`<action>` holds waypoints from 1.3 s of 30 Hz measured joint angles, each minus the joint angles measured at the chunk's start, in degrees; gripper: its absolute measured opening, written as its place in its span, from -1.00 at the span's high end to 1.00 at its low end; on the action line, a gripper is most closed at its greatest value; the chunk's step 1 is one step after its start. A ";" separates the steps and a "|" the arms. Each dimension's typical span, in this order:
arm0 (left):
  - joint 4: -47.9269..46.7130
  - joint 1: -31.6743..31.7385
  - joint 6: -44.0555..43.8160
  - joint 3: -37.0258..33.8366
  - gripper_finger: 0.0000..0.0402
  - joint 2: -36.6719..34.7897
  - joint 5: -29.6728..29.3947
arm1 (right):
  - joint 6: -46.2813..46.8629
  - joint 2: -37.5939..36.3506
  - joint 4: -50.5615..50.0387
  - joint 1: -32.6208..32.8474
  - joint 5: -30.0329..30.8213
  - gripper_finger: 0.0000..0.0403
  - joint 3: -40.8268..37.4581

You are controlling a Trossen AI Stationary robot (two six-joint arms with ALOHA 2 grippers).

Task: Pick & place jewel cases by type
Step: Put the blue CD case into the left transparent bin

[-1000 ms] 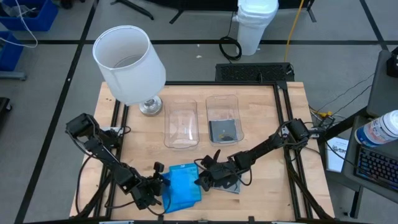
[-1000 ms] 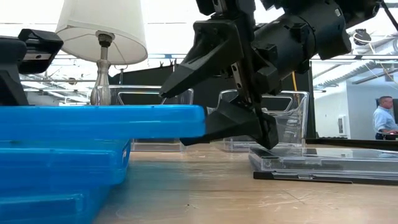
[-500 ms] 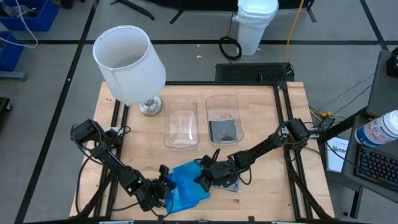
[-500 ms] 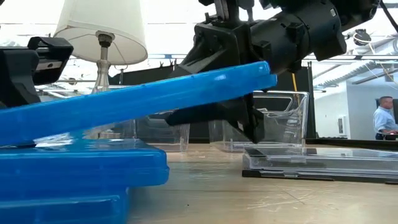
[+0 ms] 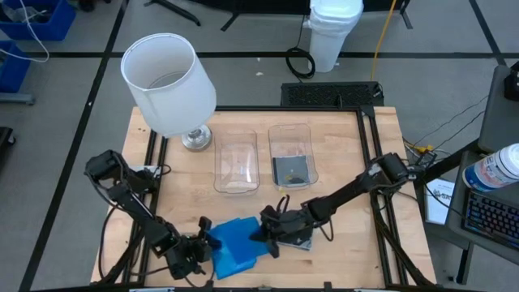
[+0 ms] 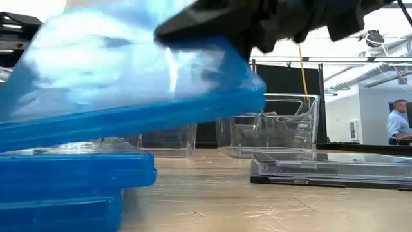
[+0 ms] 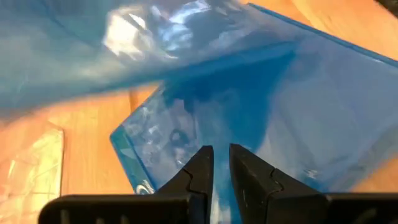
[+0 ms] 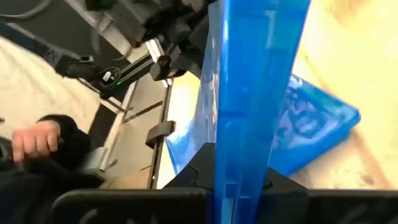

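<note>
A bright blue jewel case [image 5: 237,237] is held up on a slant by my right gripper alone, above a stack of blue jewel cases [image 6: 71,183] that lies flat on the table near its front edge. My left gripper [image 5: 204,242] is nearly shut and does not hold the case. My right gripper [image 5: 264,235] is shut on its right side. Dark grey jewel cases [image 5: 298,240] lie flat on the table just right of the right gripper, and they also show in the low view [image 6: 328,169]. My left gripper has nothing between its two fingers and comes in slanting down from the table's left. The case is clear of the stack below and tilted. My right gripper pinches the same case's right edge [image 8: 244,134] between its two fingers, one on each flat face, and comes from the table's right. The case's right end [image 6: 238,96] is raised above the stack.
Two clear tubs stand at mid-table; the right tub [image 5: 293,154] has dark cases in it and the left tub [image 5: 236,162] shows none. A white lamp [image 5: 170,81] stands at the far left. A person's hand [image 8: 37,140] shows beyond the table edge.
My right gripper has shut on the right edge of the top blue case. That case was level on top of the stack. Its right end has since risen and it now stands tilted, higher above the stack.
</note>
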 joint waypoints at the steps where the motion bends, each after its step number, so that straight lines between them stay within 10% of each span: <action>1: 0.12 -0.34 -0.06 0.00 0.70 0.00 -0.69 | -1.62 -0.94 -0.33 0.26 0.78 0.94 -0.02; 18: -1.76 -3.45 -1.50 0.09 0.70 -0.10 -1.96 | -31.14 -14.37 -34.70 -6.85 16.08 0.96 21.30; 28: -6.13 -11.13 -7.27 0.09 0.70 -0.11 -5.74 | -3.70 -11.00 -40.67 -26.71 -1.69 0.96 22.50; 39: -11.50 -12.62 -11.97 0.11 0.70 -0.11 -5.85 | 15.10 -3.98 -37.09 -32.18 -11.19 0.96 22.62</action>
